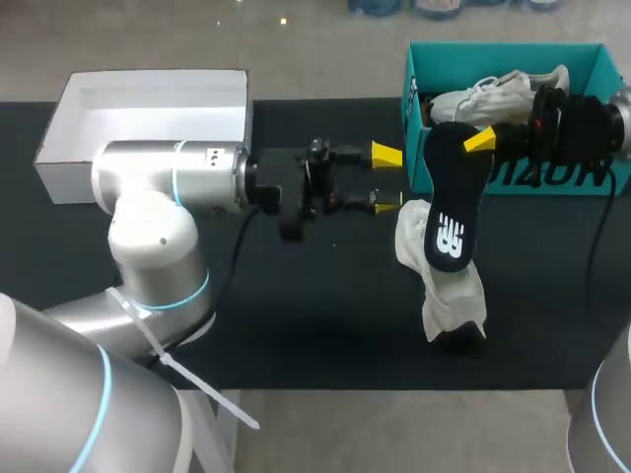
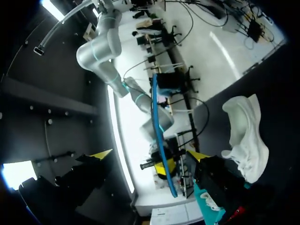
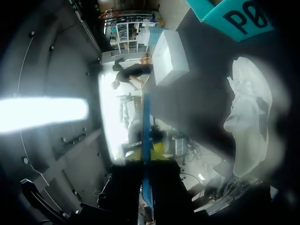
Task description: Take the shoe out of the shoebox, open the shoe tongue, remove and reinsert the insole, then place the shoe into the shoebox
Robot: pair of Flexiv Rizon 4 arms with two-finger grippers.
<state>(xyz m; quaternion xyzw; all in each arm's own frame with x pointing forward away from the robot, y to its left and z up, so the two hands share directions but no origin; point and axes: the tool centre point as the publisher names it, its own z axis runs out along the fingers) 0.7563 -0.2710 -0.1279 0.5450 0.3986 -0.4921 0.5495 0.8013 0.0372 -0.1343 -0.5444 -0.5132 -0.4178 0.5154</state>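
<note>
My right gripper [image 1: 476, 144] is shut on one end of a black insole [image 1: 450, 202] with a white logo, which hangs slanted in the air. Its lower end is over a white shoe [image 1: 441, 281] that stands on the black table. In the right wrist view the insole [image 3: 145, 136] shows edge-on as a thin blue line between my right gripper [image 3: 145, 158], with the shoe [image 3: 248, 122] beside it. My left gripper [image 1: 386, 180] is open, just left of the insole and holding nothing. In the left wrist view my left gripper [image 2: 149, 154] faces the insole's edge [image 2: 158, 136], the shoe [image 2: 248, 138] off to one side.
The teal shoebox [image 1: 505, 57] stands at the back right with a second white shoe [image 1: 498, 94] inside it. A white box lid [image 1: 148, 103] lies open side up at the back left. My right arm [image 1: 577, 128] reaches in across the shoebox's front.
</note>
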